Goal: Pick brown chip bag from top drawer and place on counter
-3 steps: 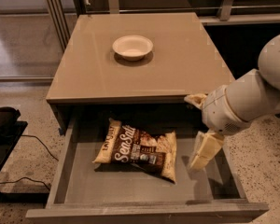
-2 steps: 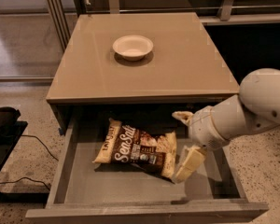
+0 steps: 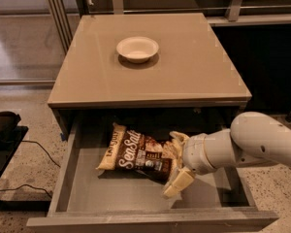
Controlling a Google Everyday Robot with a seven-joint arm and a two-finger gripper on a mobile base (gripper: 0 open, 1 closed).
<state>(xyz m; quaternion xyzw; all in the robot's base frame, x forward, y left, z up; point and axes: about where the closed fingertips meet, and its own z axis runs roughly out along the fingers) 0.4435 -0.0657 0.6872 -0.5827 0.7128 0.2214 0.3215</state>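
The brown chip bag (image 3: 136, 154) lies flat in the open top drawer (image 3: 116, 193), its white lettering facing up and its pale end to the left. My gripper (image 3: 176, 161) has come in from the right, down inside the drawer. Its two cream fingers (image 3: 179, 182) are spread apart, one on each side of the bag's right end. The jaws are open and the bag rests on the drawer floor. The tan counter (image 3: 194, 67) is above the drawer.
A white bowl (image 3: 137, 48) stands on the counter, back left of centre. A black object (image 3: 2, 125) with cables sits on the speckled floor to the left. Metal frame legs (image 3: 58, 13) stand behind, and a dark cabinet (image 3: 271, 67) is to the right.
My gripper has moved left and lower in the drawer, from beside the bag to straddling its right end. The bag has not moved.
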